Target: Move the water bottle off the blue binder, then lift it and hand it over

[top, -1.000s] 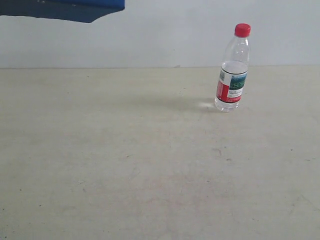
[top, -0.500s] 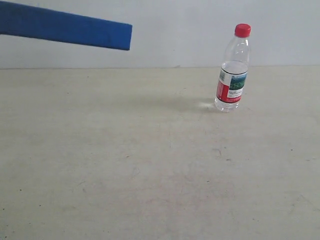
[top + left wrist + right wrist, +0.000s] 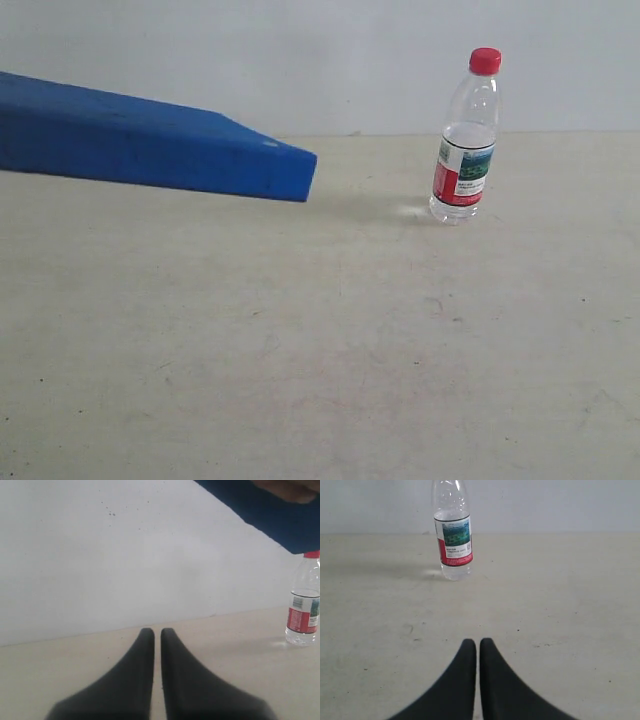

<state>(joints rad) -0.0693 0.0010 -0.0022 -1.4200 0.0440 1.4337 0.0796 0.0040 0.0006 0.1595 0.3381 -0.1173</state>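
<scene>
The left gripper (image 3: 156,631) had its two dark fingers pressed together with nothing between them, well above the table (image 3: 300,360) and well short of anything. The right gripper (image 3: 478,642) was the same, closed and empty, pointing at the water bottle (image 3: 452,540) from well back.

The water bottle (image 3: 465,140) stood upright on the bare table, far and to the right, its red cap on. It had not shifted at all over the last second.

What had changed was the blue binder (image 3: 150,145). A second before, only a dark blue sliver showed at the top left edge of the exterior view. Half a second later it was a slim blue bar hanging higher up. Now it reached in from the left as a broad slab, lower and further toward the middle, tilted and off the table. Its near corner was apart from the bottle. In the left wrist view a blurred brownish shape lay at the binder's (image 3: 260,510) upper edge; what it was could not be told.

The binder appeared to be on its way into place, so the scene was probably not yet set. With the bottle not on the binder, the first step had nothing to act on, and the left arm was still while the right was moving.
</scene>
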